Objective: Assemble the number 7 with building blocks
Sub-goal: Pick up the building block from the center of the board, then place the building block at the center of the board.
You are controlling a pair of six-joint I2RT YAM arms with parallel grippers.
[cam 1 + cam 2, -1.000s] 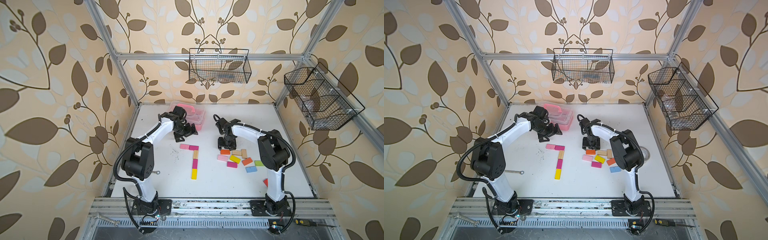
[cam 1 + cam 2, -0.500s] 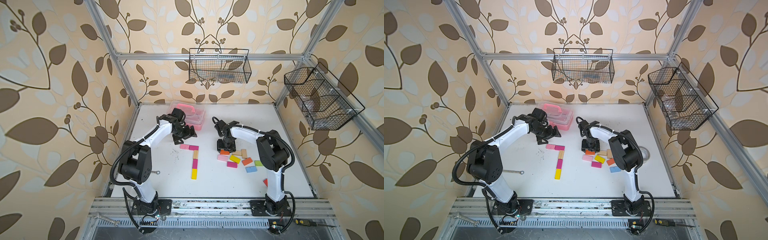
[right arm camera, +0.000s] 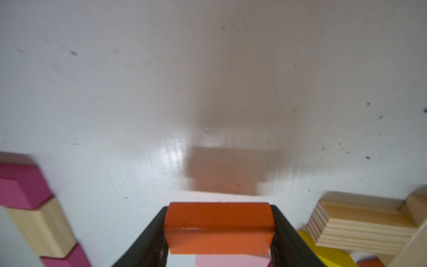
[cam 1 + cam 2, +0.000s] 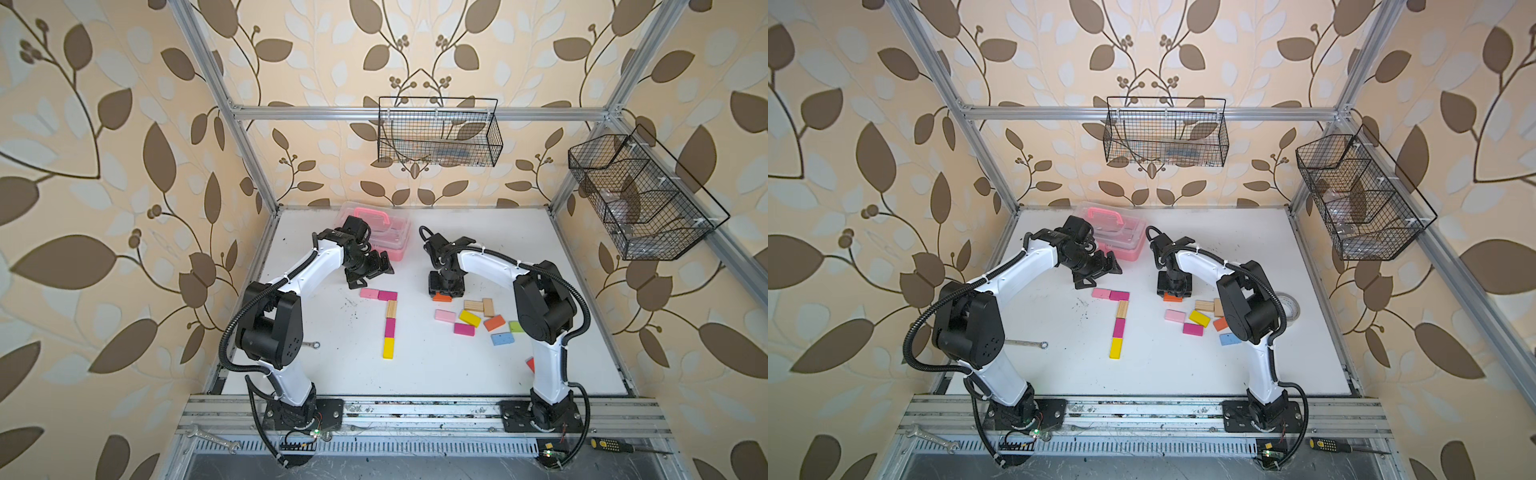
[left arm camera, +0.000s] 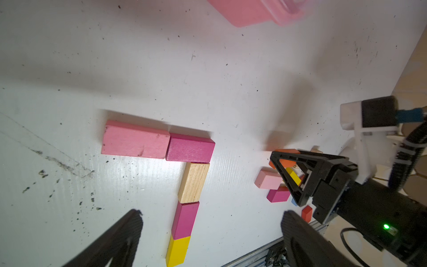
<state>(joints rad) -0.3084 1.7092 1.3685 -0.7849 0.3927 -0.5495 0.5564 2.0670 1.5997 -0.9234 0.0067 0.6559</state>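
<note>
The number 7 lies flat on the white table: a pink block [image 4: 369, 293] and a magenta block [image 4: 387, 296] form the bar. A wood block [image 4: 391, 308], a second magenta block [image 4: 389, 327] and a yellow block [image 4: 388, 347] form the stem. My left gripper [image 4: 370, 272] hangs open just behind the bar, holding nothing; in the left wrist view it [image 5: 211, 216] straddles the stem. To the right, my right gripper [image 4: 445, 291] is shut on an orange block [image 3: 218, 222] by its two ends, at the back edge of the loose building blocks [image 4: 470, 318].
A pink clear-lidded case [image 4: 382, 232] stands at the back, behind my left gripper. Loose blocks include wood [image 4: 473, 306], pink [image 4: 445, 316], orange [image 4: 494, 322], blue [image 4: 502, 338] and red [image 4: 530, 364]. A wrench [image 4: 309, 345] lies at the left; a tape roll [image 4: 1289, 307] lies at the right.
The right jaws have narrowed onto the orange block. My left arm has shifted a little, bringing its gripper slightly nearer the bar of the 7.
</note>
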